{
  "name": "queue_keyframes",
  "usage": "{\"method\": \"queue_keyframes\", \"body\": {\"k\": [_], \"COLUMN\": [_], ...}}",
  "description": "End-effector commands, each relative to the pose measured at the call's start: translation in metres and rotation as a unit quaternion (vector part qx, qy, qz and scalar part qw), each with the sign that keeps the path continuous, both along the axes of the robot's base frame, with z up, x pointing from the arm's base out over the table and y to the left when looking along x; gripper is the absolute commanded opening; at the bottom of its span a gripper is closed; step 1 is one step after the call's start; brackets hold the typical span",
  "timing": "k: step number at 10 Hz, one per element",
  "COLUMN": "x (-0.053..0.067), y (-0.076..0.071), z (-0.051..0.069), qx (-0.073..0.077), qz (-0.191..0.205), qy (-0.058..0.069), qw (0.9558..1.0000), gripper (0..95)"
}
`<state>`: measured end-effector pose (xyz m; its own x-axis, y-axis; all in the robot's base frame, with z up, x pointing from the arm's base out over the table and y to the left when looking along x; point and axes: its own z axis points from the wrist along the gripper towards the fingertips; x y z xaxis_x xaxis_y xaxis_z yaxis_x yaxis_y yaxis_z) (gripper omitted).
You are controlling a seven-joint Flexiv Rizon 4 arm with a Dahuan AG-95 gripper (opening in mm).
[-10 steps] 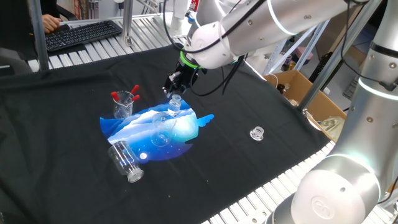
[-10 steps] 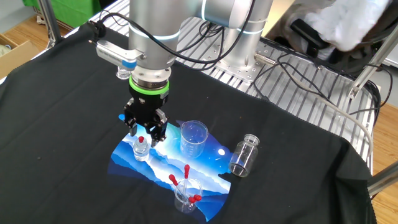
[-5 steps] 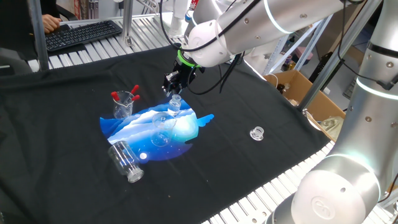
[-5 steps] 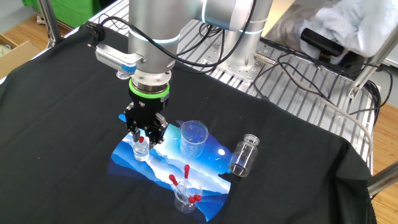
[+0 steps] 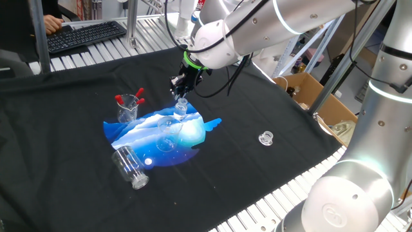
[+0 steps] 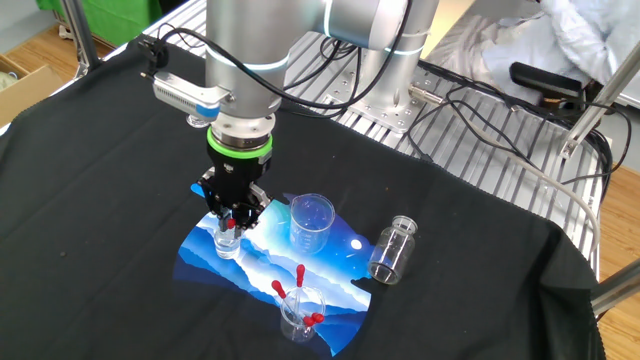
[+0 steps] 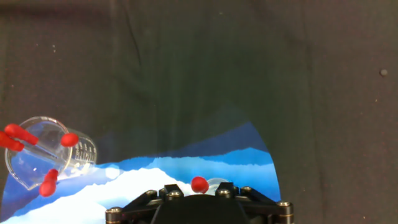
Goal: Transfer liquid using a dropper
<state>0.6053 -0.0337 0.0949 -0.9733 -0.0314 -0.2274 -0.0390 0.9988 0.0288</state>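
The dropper (image 7: pixel 199 184) stands upright in a small clear glass bottle (image 6: pixel 228 243) on the blue mat (image 6: pixel 262 262). Only its red bulb shows. In the other fixed view the bulb (image 6: pixel 228 227) sits right at my fingertips. My gripper (image 6: pixel 233 214) points straight down over the bottle, with its fingers drawn in close on either side of the bulb. In the hand view my gripper (image 7: pixel 198 188) has the bulb between its two fingers. In one fixed view my gripper (image 5: pixel 181 91) hangs just above the bottle (image 5: pixel 181 108).
A beaker (image 6: pixel 298 312) holding several red-bulbed droppers stands on the mat and also shows in the hand view (image 7: pixel 46 158). An empty beaker (image 6: pixel 311 222) stands beside the bottle. A larger clear bottle (image 6: pixel 392 250) lies on its side. A small clear cap (image 5: pixel 266 138) lies apart on the black cloth.
My fingers have closed in from wide apart to close around the red bulb. The hand has stayed over the small bottle.
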Motion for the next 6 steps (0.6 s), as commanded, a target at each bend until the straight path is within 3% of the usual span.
{"method": "queue_keyframes", "body": {"k": [1, 6], "x": [-0.0006, -0.0005], "y": [-0.0002, 0.0], "z": [0.0002, 0.0021], "qx": [-0.004, -0.012], "qz": [0.0, 0.002], "qy": [-0.001, -0.004], "qw": [1.0, 0.9999], "gripper": [0.0, 0.0]}}
